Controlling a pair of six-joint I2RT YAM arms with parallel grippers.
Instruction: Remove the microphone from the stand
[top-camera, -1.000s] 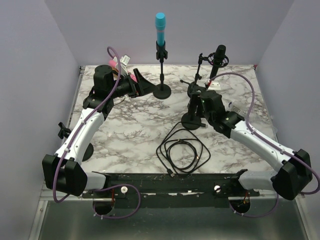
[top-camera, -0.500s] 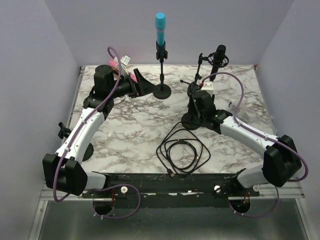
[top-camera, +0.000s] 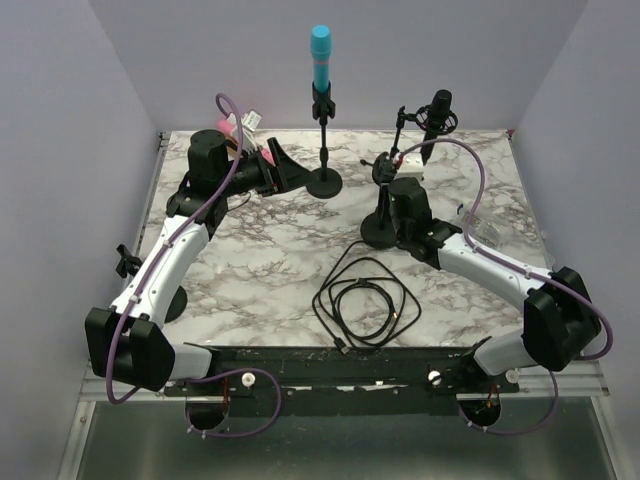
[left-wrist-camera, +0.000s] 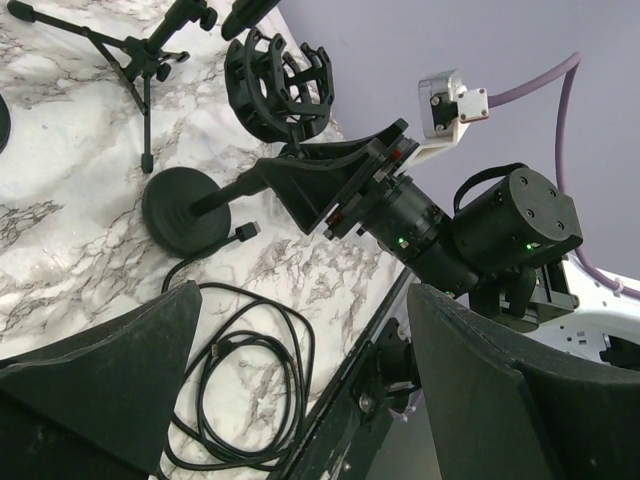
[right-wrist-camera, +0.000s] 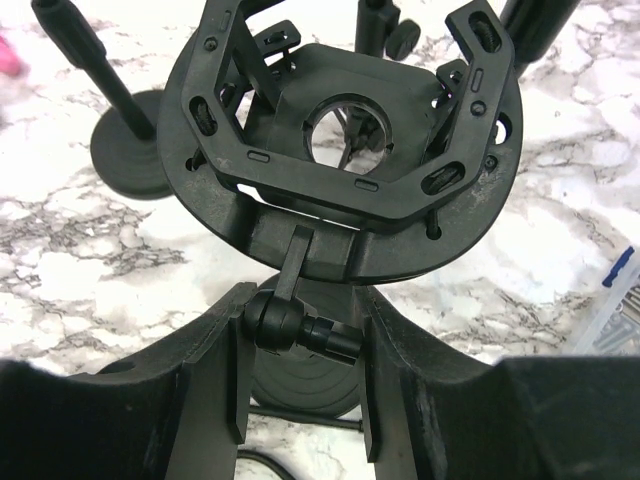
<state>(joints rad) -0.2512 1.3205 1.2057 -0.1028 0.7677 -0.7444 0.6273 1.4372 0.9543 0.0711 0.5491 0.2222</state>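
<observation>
A blue-topped microphone (top-camera: 320, 55) stands upright, clipped into a round-based stand (top-camera: 324, 150) at the far centre of the marble table (top-camera: 250, 260). To its right, a black microphone (top-camera: 438, 105) sits on a tripod stand (top-camera: 400, 130) by the far edge. Nearer, the right gripper (right-wrist-camera: 300, 345) pinches its jaws narrowly on the swivel joint (right-wrist-camera: 300, 328) under an empty shock mount (right-wrist-camera: 300, 165). The left gripper (left-wrist-camera: 300, 295) gapes wide, holding nothing, just left of the blue-topped microphone's stand. A coiled cable (top-camera: 365, 305) lies near the middle.
</observation>
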